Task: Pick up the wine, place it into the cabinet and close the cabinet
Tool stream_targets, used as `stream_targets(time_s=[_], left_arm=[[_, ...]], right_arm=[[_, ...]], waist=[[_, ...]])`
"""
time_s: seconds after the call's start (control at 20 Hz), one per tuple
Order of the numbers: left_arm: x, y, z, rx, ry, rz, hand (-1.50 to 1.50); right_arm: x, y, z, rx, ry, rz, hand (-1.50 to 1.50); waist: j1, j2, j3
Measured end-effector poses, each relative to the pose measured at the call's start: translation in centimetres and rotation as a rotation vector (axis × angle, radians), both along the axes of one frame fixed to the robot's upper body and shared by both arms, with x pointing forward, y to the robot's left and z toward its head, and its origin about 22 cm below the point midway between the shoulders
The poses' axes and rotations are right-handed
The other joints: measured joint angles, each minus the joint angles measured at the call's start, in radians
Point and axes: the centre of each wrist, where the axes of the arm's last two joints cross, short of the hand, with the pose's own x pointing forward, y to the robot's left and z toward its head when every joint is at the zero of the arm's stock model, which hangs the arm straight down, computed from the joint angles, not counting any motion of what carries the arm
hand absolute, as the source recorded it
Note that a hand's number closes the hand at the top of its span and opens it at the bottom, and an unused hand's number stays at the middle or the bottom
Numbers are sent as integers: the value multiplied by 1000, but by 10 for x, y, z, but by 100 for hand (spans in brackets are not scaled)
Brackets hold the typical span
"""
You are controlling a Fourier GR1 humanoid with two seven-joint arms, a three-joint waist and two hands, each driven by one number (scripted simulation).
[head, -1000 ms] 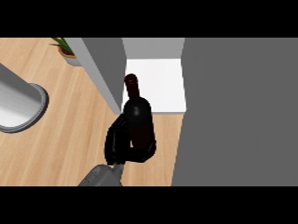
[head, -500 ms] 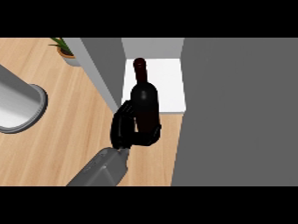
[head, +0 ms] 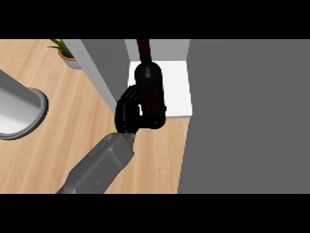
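Note:
The wine bottle (head: 149, 79) is dark, with a reddish neck that points up. Its body hangs over the cabinet's white shelf (head: 176, 88). My left hand (head: 132, 113) is curled round the bottle's lower part, and its grey forearm comes up from the lower edge. The bottle's base is hidden by the fingers. The cabinet's large grey door (head: 251, 113) stands open on the right. My right hand does not show.
The cabinet's grey side wall (head: 107, 68) runs just left of the bottle. A big grey cylinder (head: 9, 100) stands upright at the left. A small potted plant (head: 67, 57) stands at the back left.
The hand has carried the bottle farther away from me, over the white shelf. The forearm has stretched out after it.

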Motion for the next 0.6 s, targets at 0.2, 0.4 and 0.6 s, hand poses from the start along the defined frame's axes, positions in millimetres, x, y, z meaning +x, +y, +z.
stream_targets(time_s=[0.2, 0.4, 0.6], left_arm=[[17, 2, 7, 6, 1, 17, 150], [27, 2, 13, 29, 18, 35, 150], [38, 2, 20, 63, 44, 46, 150]], right_arm=[[-2, 5, 1, 1, -1, 7, -150], [-1, 2, -4, 5, -7, 2, -150], [-1, 1, -4, 8, -15, 9, -150]], waist=[[-1, 1, -1], [-3, 4, -1], [-11, 10, -2]])
